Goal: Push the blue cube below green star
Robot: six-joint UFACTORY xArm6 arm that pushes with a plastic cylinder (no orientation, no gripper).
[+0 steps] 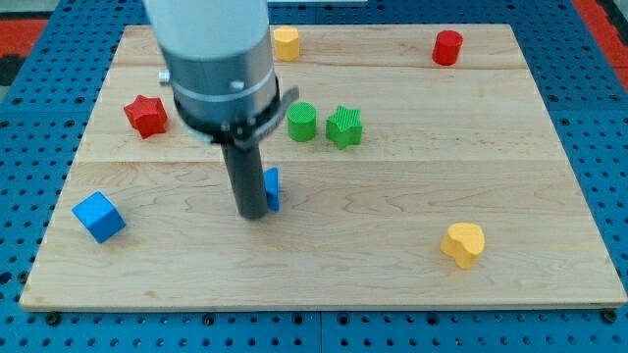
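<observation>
My tip (pixel 253 215) rests on the wooden board (pixel 392 284) left of centre. A blue block (pixel 273 188) touches the rod's right side; the rod hides most of it, so I cannot tell its shape. The green star (pixel 344 126) lies up and to the right of that block, with a green cylinder (pixel 301 122) just left of the star. A blue cube (pixel 98 217) sits far from the tip, near the board's bottom left corner.
A red star (pixel 145 115) lies at the left, partly beside the arm's grey body (pixel 211 59). A yellow block (pixel 286 42) and a red cylinder (pixel 447 47) sit near the top edge. A yellow heart (pixel 463 244) lies at the bottom right.
</observation>
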